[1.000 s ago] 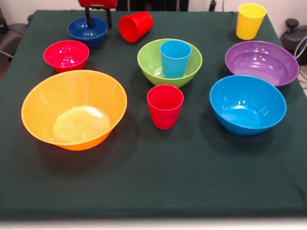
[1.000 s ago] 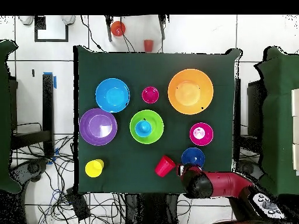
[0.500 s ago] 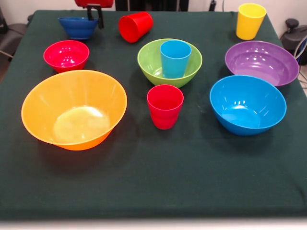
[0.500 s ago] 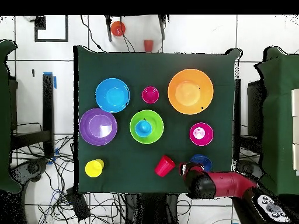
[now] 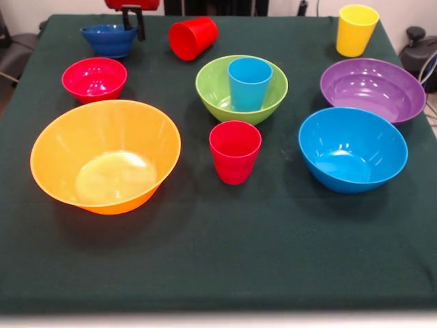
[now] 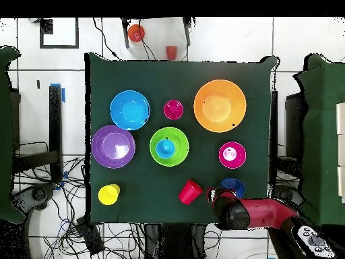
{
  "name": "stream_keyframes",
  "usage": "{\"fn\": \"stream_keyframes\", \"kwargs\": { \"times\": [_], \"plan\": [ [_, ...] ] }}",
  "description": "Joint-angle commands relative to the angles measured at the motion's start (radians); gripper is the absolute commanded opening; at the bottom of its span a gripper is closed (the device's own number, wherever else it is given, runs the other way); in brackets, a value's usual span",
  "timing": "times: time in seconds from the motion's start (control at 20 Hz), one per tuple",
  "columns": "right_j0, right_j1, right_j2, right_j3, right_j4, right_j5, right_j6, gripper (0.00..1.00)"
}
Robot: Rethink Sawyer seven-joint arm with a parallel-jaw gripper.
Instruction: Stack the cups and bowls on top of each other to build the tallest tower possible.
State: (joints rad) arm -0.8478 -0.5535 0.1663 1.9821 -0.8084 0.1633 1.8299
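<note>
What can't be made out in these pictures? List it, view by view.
- Gripper, open or shut: the front view's top edge cuts it off; overhead, the arm covers it.
- Small dark blue bowl: overhead, the arm hides part of it; neither view shows whether it touches the table.
- Green bowl: the light blue cup hides part of its inside.

i see the dark green cloth-covered worktop (image 5: pixel 225 260) carrying a huge orange-yellow plastic bowl (image 5: pixel 106 156), small red bowl (image 5: pixel 94 78), green bowl (image 5: pixel 213 96), blue bowl (image 5: pixel 352 148), purple bowl (image 5: pixel 372 89), upright red tumbler (image 5: pixel 235 152), tipped red tumbler (image 5: pixel 192 37), yellow tumbler (image 5: pixel 356 30).
</note>
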Motion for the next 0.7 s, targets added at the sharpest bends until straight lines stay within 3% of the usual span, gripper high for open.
{"fn": "stream_keyframes", "kwargs": {
  "times": [0.05, 0.4, 0.7],
  "plan": [
    [0.034, 0.030, 0.099, -0.059, -0.056, 0.008, -0.035, 0.00],
    [0.033, -0.090, 0.151, 0.011, 0.025, 0.114, -0.062, 0.00],
    [0.094, -0.157, 0.127, 0.041, 0.090, 0.153, 0.019, 0.00]
  ]
}}
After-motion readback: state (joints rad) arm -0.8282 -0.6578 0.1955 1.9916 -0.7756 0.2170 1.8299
